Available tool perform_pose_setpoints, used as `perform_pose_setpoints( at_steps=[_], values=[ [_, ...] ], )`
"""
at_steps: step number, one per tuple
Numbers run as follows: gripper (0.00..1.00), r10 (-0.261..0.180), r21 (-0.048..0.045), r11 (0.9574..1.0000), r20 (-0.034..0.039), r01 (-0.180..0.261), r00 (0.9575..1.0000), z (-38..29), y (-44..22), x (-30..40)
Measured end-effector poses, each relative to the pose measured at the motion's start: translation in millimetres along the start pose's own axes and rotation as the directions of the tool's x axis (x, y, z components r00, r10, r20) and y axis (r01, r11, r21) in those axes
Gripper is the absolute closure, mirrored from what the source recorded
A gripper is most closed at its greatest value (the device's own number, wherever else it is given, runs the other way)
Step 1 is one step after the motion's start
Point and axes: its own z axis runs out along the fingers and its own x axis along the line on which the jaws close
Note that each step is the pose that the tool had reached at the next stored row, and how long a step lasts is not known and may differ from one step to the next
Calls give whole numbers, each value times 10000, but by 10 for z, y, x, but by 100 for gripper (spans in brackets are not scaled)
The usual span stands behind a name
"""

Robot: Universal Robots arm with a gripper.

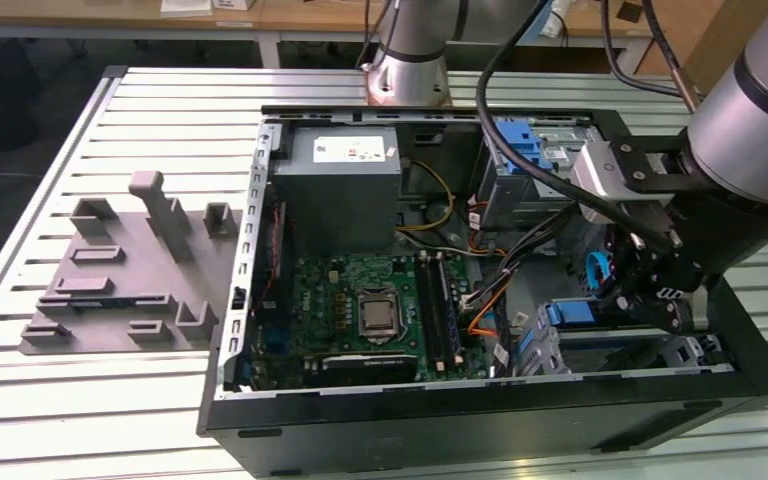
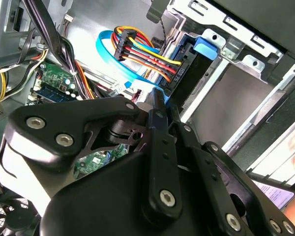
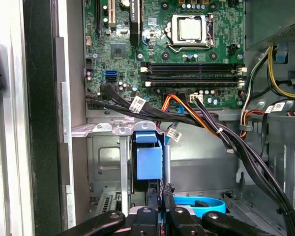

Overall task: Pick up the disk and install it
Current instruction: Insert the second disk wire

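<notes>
At the frame's lower centre in the first wrist view, the tool (image 3: 160, 209) is pinched nearly closed on the blue cable's plug at the end of the disk (image 3: 148, 160), standing edge-on in its bay.

Hardly any legible text anywhere. White sticker (image 1: 353, 150) on grey power supply (image 1: 344, 195): print too small to read. White tags (image 3: 137, 103) on black cables (image 3: 113, 96): unreadable.
</notes>
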Motion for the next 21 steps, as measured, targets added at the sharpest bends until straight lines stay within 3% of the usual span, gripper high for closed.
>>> perform_pose_setpoints(
  at_steps=[6,21],
  values=[
    [77,0,1,10000,2,0,10000,-8,0,-1],
    [77,0,0,10000,2,0,10000,-196,-8,-17]
  ],
)
